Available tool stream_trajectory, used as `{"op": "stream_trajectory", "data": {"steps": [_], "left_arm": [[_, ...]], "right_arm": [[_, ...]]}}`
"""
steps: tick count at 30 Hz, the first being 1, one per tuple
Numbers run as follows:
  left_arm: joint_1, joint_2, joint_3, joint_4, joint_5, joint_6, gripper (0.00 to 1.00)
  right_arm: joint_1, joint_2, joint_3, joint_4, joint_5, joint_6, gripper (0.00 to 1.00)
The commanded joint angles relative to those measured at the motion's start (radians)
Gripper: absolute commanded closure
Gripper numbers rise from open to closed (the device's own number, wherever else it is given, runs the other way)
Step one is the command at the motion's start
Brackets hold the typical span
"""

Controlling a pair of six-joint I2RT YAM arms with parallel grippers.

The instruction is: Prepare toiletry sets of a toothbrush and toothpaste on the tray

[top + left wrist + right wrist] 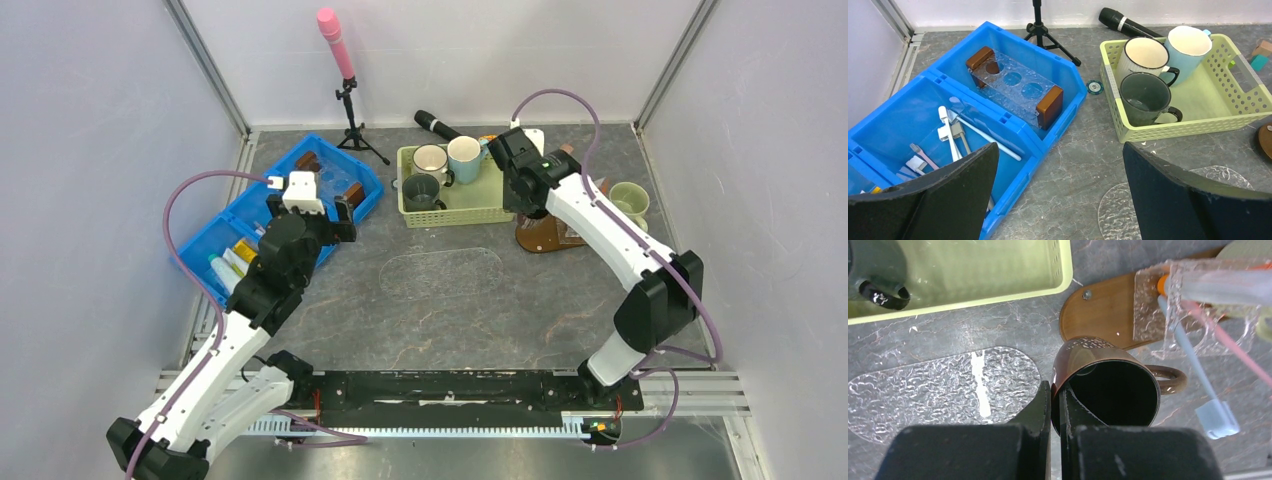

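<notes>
Right pincer (1054,390) clamped on brown mug (1088,352) rim

High view from near side, wrist views close, angled down, all sharing green basket (455,216)

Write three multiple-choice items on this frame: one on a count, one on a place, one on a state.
1. How many mugs stand in the green basket?
A. one
B. two
C. three

2. Where does the microphone lie?
A. on the table behind the basket
B. inside the basket
C. inside a mug

3. How is the right gripper?
A. open above the basket
B. shut on the rim of the brown mug
C. shut on nothing

Key:
1 C: the left wrist view shows a white, a blue and a dark grey one.
2 A: it lies on the grey surface beyond the basket's far corner.
3 B: the right wrist view shows the fingers pinching the mug's wall.
</notes>
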Motion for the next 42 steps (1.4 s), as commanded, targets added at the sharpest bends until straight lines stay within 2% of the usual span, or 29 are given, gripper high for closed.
{"op": "stream_trajectory", "data": {"steps": [1,7,12,18,23,42], "left_arm": [[0.005,-0.022,0.034,0.019,0.004,-0.03,0.0],[0.005,-0.027,0.033,0.02,0.009,-0.035,0.0],[0.005,-0.033,0.033,0.021,0.01,-0.037,0.0],[0.005,-0.051,0.025,0.026,0.008,-0.043,0.0],[0.004,-0.065,0.02,0.03,0.006,-0.041,0.0],[-0.004,-0.072,0.019,0.033,0.002,-0.037,0.0]], "right_arm": [[0.004,0.03,0.005,-0.025,0.06,0.231,1.0],[0.018,0.014,-0.04,0.013,0.111,0.432,1.0],[0.019,0.017,-0.044,-0.018,0.226,0.628,1.0],[0.011,0.107,-0.004,-0.1,0.292,0.833,1.0],[-0.016,0.188,0.064,-0.164,0.294,0.884,1.0],[-0.129,0.255,0.075,-0.165,0.263,0.92,1.0]]}}
